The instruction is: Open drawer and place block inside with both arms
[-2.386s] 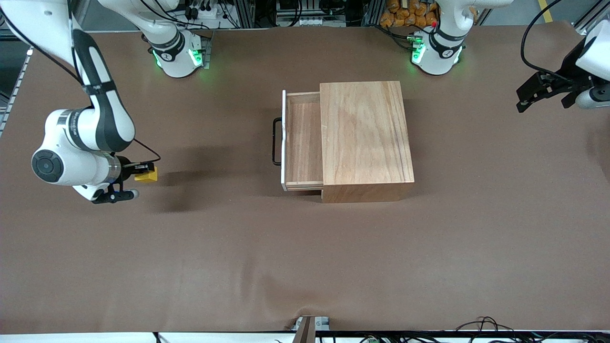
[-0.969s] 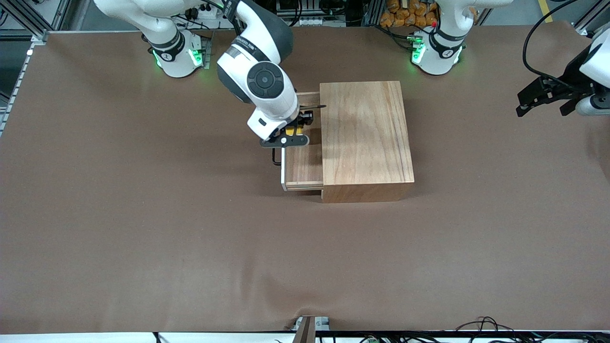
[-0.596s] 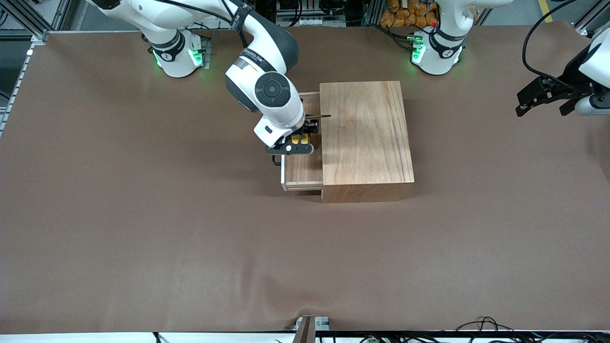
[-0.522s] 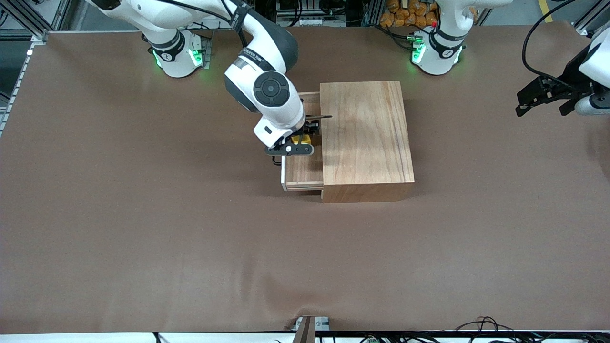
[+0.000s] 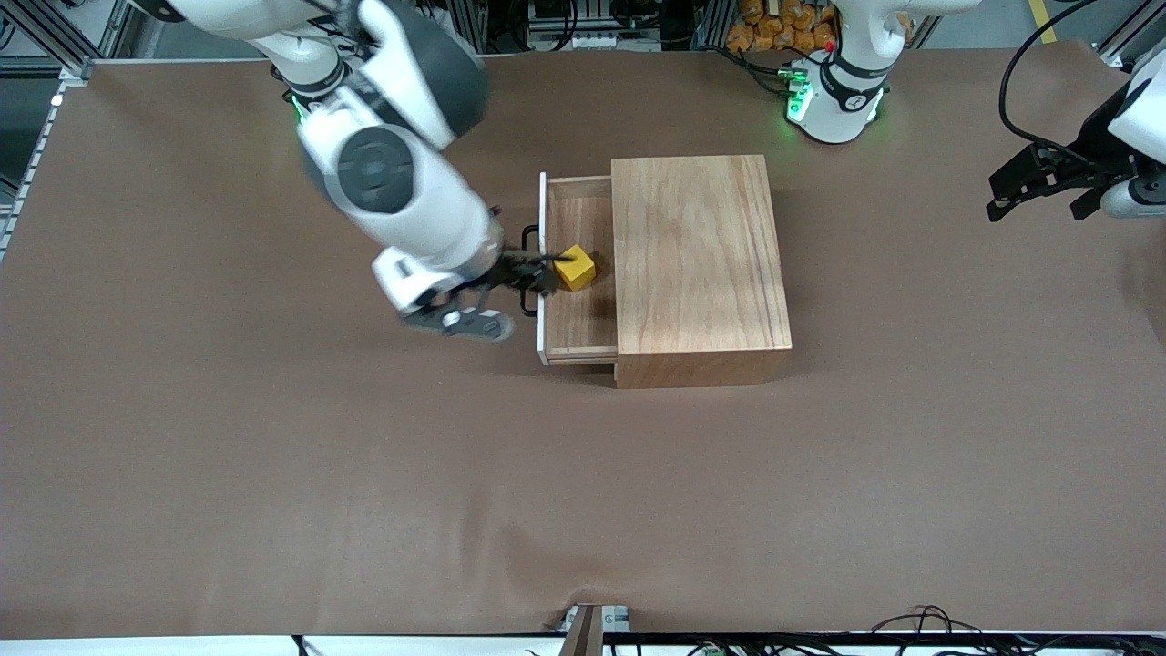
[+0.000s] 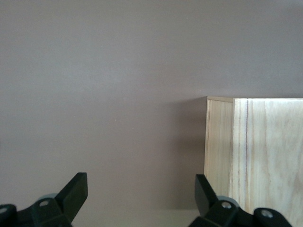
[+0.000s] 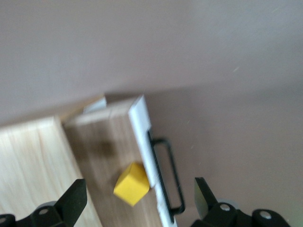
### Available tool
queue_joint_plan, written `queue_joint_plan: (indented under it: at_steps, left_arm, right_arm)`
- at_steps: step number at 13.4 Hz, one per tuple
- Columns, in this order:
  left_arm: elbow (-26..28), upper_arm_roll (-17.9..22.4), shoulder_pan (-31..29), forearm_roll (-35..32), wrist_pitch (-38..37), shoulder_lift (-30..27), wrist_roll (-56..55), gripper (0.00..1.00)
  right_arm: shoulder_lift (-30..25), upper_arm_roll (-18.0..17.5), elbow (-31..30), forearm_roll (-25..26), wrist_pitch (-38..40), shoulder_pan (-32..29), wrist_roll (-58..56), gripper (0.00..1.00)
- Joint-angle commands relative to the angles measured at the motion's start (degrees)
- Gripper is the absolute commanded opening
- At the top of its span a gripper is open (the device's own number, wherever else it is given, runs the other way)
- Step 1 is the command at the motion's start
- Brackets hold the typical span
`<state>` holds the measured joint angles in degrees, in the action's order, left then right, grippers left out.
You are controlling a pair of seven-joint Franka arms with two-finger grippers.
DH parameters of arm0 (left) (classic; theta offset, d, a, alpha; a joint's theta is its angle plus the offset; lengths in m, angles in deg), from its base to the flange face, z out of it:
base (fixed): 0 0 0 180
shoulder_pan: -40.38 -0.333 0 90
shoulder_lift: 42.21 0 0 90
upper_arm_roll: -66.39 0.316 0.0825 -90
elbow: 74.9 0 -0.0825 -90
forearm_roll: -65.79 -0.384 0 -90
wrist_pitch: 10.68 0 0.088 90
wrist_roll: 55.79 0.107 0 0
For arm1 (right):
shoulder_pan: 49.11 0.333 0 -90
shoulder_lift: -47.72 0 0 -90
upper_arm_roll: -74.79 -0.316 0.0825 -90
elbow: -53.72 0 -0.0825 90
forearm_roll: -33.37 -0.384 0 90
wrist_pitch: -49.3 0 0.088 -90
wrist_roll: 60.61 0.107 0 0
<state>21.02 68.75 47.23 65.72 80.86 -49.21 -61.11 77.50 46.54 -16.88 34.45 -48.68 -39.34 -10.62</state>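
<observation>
The drawer (image 5: 576, 321) stands pulled out of the light-wood box (image 5: 700, 264), its white front panel and black handle (image 5: 526, 239) toward the right arm's end of the table. The yellow block (image 5: 576, 268) lies free on the drawer floor, close to the front panel; it also shows in the right wrist view (image 7: 132, 183). My right gripper (image 5: 533, 273) is open and empty over the drawer's handle and front panel (image 7: 143, 137). My left gripper (image 5: 1034, 196) is open and empty, waiting in the air at the left arm's end of the table.
The left wrist view shows a corner of the wooden box (image 6: 253, 142) and brown table cover (image 6: 118, 94). Brown cover (image 5: 583, 492) lies all round the box. Cables (image 5: 920, 624) lie at the table edge nearest the front camera.
My right gripper carried the block from the table to the drawer, let it go there, then drew back toward the right arm's end. The left arm has hardly moved.
</observation>
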Motion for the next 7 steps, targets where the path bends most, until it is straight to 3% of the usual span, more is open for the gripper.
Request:
queue_joint_plan:
  at_steps: [1,5,7]
  left_arm:
    - [-0.4,-0.3,-0.5,1.2,0.0,-0.4,1.5,1.0]
    - [-0.2,-0.3,-0.6,1.3,-0.1,-0.5,1.4,1.0]
    - [-0.3,-0.3,-0.6,1.2,-0.2,-0.5,1.5,1.0]
  right_arm:
    - [-0.4,-0.6,1.0,1.2,1.0,-6.0,0.6,1.0]
    - [-1.2,0.1,4.1,1.6,2.9,-14.2,0.5,1.0]
    - [-3.6,3.3,4.6,3.0,4.6,-16.0,0.3,1.0]
